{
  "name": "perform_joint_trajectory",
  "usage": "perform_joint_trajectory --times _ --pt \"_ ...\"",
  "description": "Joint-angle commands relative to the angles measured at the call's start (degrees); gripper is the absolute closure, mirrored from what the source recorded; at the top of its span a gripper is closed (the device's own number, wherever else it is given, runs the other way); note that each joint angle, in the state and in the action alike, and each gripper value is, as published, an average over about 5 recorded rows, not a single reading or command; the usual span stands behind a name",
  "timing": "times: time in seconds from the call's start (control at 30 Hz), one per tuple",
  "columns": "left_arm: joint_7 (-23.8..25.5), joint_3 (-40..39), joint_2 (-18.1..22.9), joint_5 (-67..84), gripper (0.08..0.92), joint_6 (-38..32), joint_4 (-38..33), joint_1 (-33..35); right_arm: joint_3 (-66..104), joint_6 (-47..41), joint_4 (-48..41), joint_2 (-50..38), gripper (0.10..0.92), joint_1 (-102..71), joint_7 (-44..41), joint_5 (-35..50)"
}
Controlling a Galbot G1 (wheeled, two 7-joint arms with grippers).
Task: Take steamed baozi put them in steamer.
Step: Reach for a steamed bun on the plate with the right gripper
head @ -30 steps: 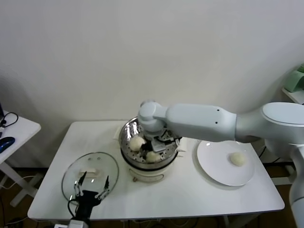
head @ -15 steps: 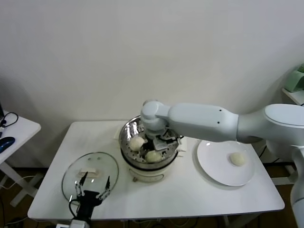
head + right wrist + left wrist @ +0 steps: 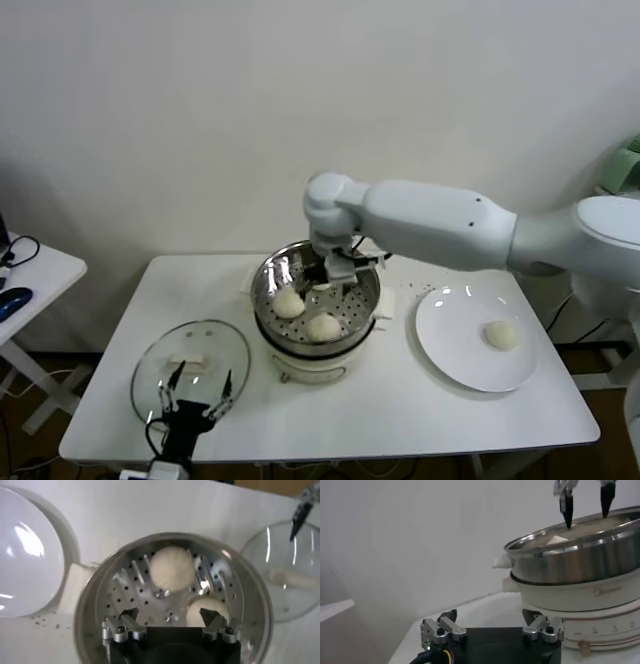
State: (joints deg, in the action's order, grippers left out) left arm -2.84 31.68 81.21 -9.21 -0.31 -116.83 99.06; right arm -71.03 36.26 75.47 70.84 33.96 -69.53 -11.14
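Observation:
The steamer, a shiny steel pot on a cream base, stands mid-table. Three steamed baozi lie on its perforated floor, one partly hidden under my right gripper; the right wrist view shows the other two. Another baozi rests on the white plate. My right gripper hovers open just above the pot's far side, empty, and it hides the floor directly beneath it. Its dark fingertips show above the rim in the left wrist view. My left gripper stays open over the glass lid at the front left.
The plate lies right of the steamer, the glass lid on its other side. A second white table stands at the far left. A wall runs behind the table.
My right gripper has opened and risen out of the pot toward its far rim. The two baozi in full view have stayed put, as has the left arm.

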Motion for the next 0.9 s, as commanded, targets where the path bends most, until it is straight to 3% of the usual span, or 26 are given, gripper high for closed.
perform_joint_trajectory --times 0.03,0.17,0.3,0.5,0.67,0.9 --pt "0.06 0.40 -0.59 1.03 0.177 -0.34 -0.15 -0.52 -13.74 -20.26 -7.65 -10.31 0.203 16.20 -0.90 31.72" --pt "0.16 0.68 -0.86 1.89 0.177 -0.65 -0.30 -0.88 -17.24 -31.12 -8.45 -18.17 0.203 18.22 -1.18 40.33" --pt "0.18 0.77 -0.87 2.46 0.177 -0.74 -0.31 -1.17 -14.46 -37.12 -8.91 -26.83 0.203 14.92 -1.28 39.05" --pt "0.37 0.70 -0.75 2.57 0.177 -0.71 -0.49 -1.19 -7.38 -36.67 -9.39 -37.26 0.203 4.71 -2.05 26.24" --pt "0.81 0.71 -0.54 2.45 0.177 -0.65 -1.06 -0.81 8.46 -31.19 -10.63 -41.73 0.203 -11.89 -2.63 7.57" --pt "0.79 1.08 -0.39 2.21 0.177 -0.85 -1.42 0.23 21.10 -32.31 -11.33 -43.34 0.203 -28.57 -1.20 2.40"
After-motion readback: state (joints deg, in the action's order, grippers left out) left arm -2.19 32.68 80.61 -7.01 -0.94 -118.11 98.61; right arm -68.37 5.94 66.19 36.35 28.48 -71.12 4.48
